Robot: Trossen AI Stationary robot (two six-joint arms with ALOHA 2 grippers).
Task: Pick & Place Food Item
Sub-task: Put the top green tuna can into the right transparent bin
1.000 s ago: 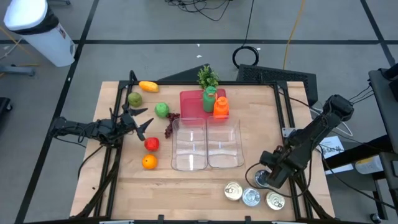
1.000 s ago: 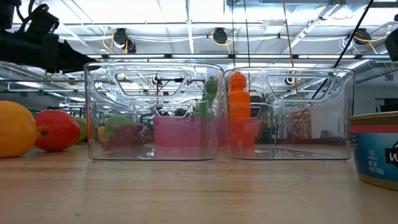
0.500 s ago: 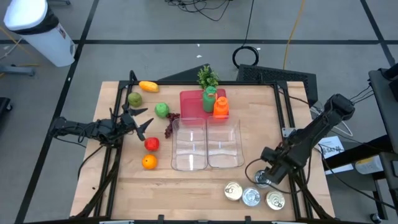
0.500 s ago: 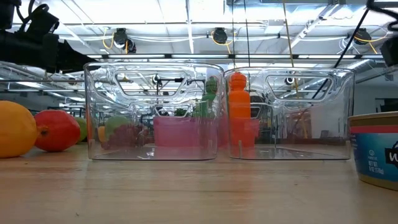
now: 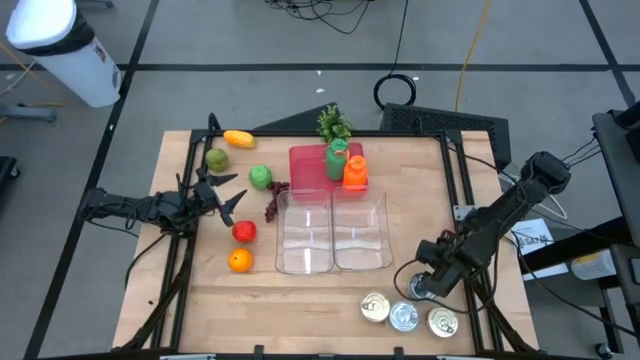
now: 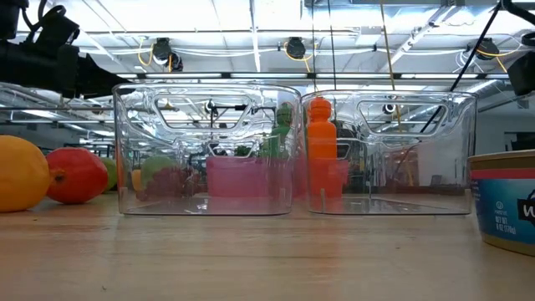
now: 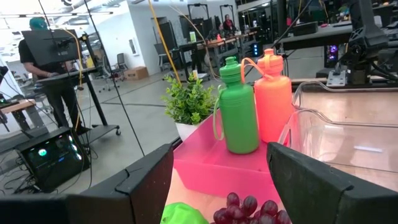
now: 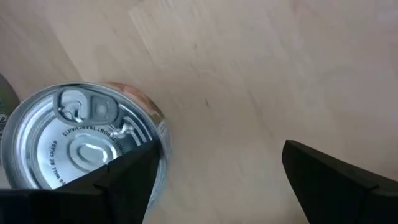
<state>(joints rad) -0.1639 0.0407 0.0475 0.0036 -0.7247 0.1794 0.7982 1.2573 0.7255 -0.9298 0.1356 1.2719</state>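
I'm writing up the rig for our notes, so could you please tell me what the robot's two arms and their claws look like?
Both arms are dark, nearly black, built from slim jointed segments with black cables running along them. The left claw ends in two thin dark fingers. The right claw has flat, wide, matte dark fingers with angular edges. The right arm has a bulky rounded joint near its base. No markings are visible.

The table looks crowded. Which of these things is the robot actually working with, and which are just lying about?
Part of the job:
- tins, with the right gripper above them, jaws open
- clear tubs
- fruit beside the waiting left gripper

Probably just lying about:
- green bottle
- orange bottle
- pink tray
- small plant
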